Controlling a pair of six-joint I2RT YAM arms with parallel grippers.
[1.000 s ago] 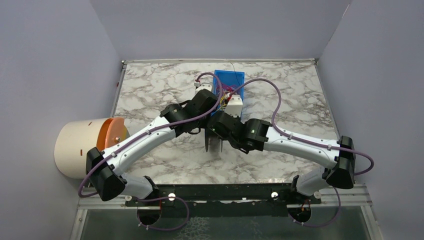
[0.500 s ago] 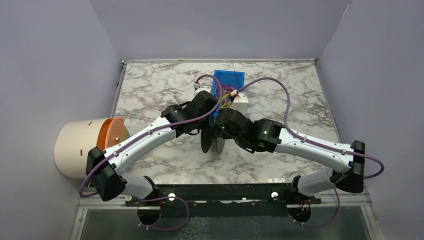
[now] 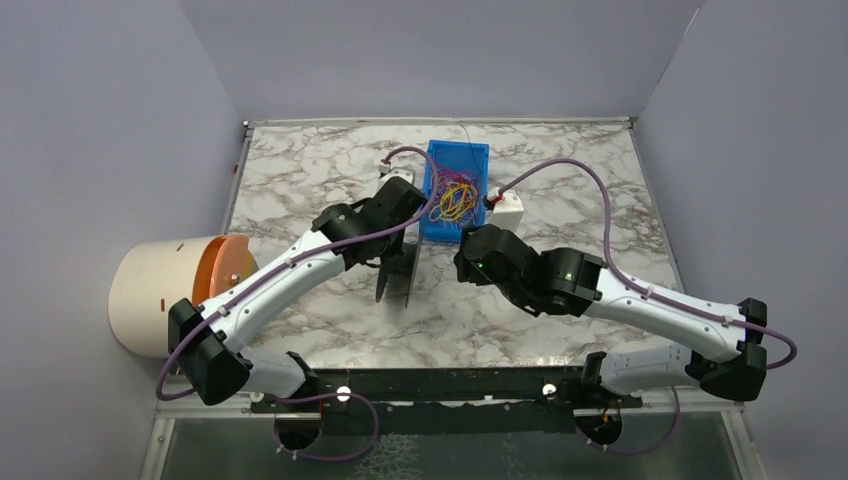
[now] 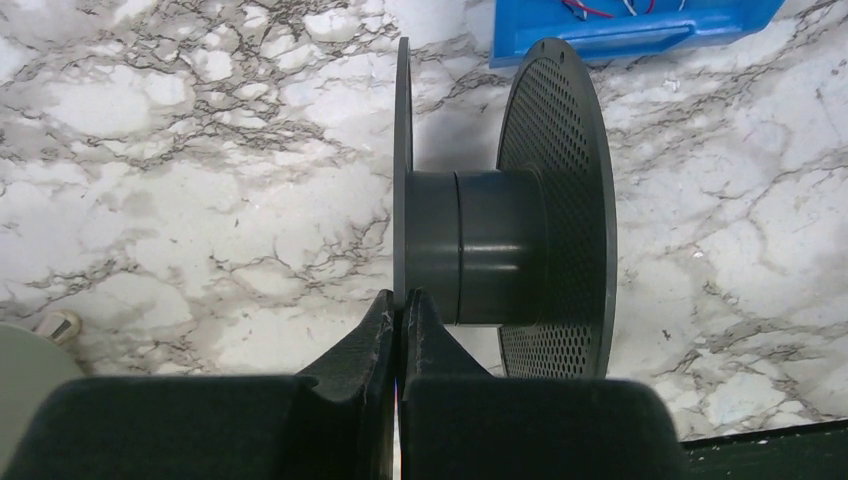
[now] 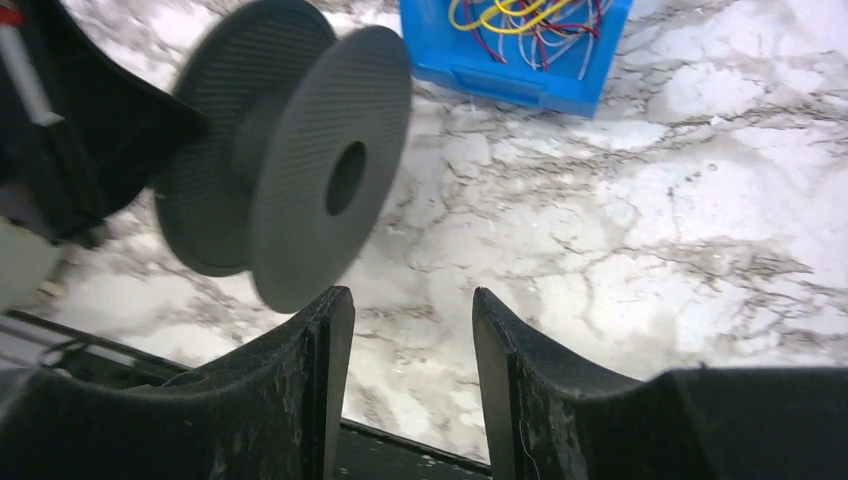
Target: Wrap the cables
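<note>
The cables (image 3: 458,197) lie as a tangle of yellow, red and purple wires in a blue bin (image 3: 470,150); their near ends show in the right wrist view (image 5: 520,20). A black spool (image 3: 398,276) stands on edge on the marble, just in front of the bin. My left gripper (image 4: 401,298) is shut on the spool's thin left flange (image 4: 402,150), with the hub (image 4: 480,250) to the right of the fingers. My right gripper (image 5: 412,295) is open and holds nothing, with the spool (image 5: 300,170) to its upper left. From above, the right gripper (image 3: 464,243) sits to the right of the spool.
A cream cylinder with an orange end (image 3: 170,290) lies at the table's left edge. A black rail (image 3: 440,385) runs along the near edge between the arm bases. Mauve hoses (image 3: 560,165) loop over both arms. Grey walls enclose three sides.
My right gripper opened, let go of the spool and drew back to the right. The left gripper closed on the flange and shifted the spool slightly left. The cables in the bin are now uncovered.
</note>
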